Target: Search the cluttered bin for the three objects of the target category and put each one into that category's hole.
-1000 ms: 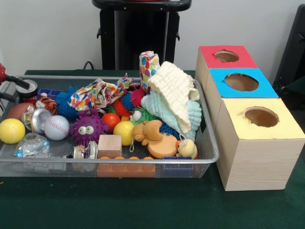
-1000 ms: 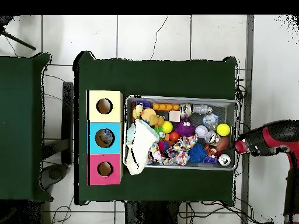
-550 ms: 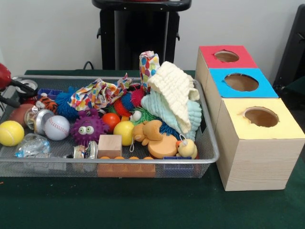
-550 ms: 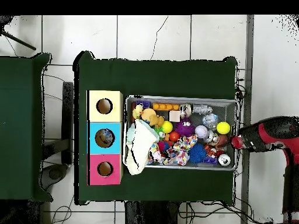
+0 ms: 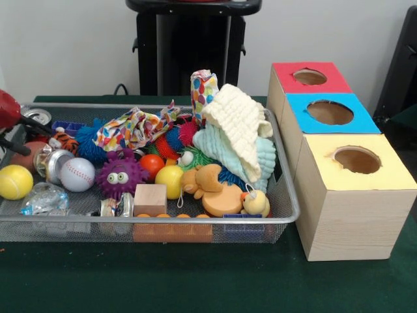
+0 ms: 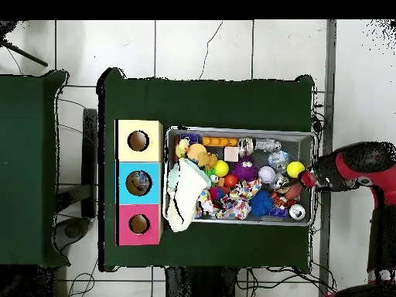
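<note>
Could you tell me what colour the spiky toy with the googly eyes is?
The spiky toy is purple, clearest in the front view.

Arm (image 6: 352,166): glossy red shell over black sections; rounded, cylindrical housings. Overhead view shows a red link with a black band behind the end effector, then a narrower red-and-black segment running back from it. A red tip sits at the very front of the black wrist section.

Gripper (image 5: 12,127): in the front view only a rounded red cap and thin black prongs below it show at the frame edge. Prongs look like dark metal or plastic, possibly fingers; too little is visible to be sure.

No markings, screws or cables legible on the arm itself.
</note>
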Controlling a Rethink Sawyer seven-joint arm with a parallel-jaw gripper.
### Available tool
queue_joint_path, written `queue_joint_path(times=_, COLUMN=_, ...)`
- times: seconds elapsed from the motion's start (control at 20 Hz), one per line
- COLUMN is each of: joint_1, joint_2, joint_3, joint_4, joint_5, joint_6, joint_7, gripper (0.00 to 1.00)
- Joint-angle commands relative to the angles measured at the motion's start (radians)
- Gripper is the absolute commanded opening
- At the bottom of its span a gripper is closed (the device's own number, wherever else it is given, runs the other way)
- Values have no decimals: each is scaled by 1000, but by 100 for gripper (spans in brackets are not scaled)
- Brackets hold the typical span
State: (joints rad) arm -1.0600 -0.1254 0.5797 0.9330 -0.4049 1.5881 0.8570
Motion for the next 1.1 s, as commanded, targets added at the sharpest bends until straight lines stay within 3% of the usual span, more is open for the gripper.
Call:
queue_joint_path(times=0.05, joint_1=59, joint_2=43, joint_3=50, joint_4=-83, joint_5=3, joint_6=-33, joint_7=-115, gripper=100)
queue_joint_path(times=0.45, joint_1=84, joint_2=61, joint_3=70, joint_4=-170, joint_5=-5, joint_6=-84, joint_7=-144, gripper=100)
queue_joint_path(times=0.85, joint_1=66, joint_2=-1, joint_3=55, joint_4=-100, joint_5=-14, joint_6=-276, joint_7=-113, gripper=100)
queue_joint_path(times=1.1, joint_1=82, joint_2=-29, joint_3=42, joint_4=-120, joint_5=-32, joint_6=-310, joint_7=-135, gripper=100)
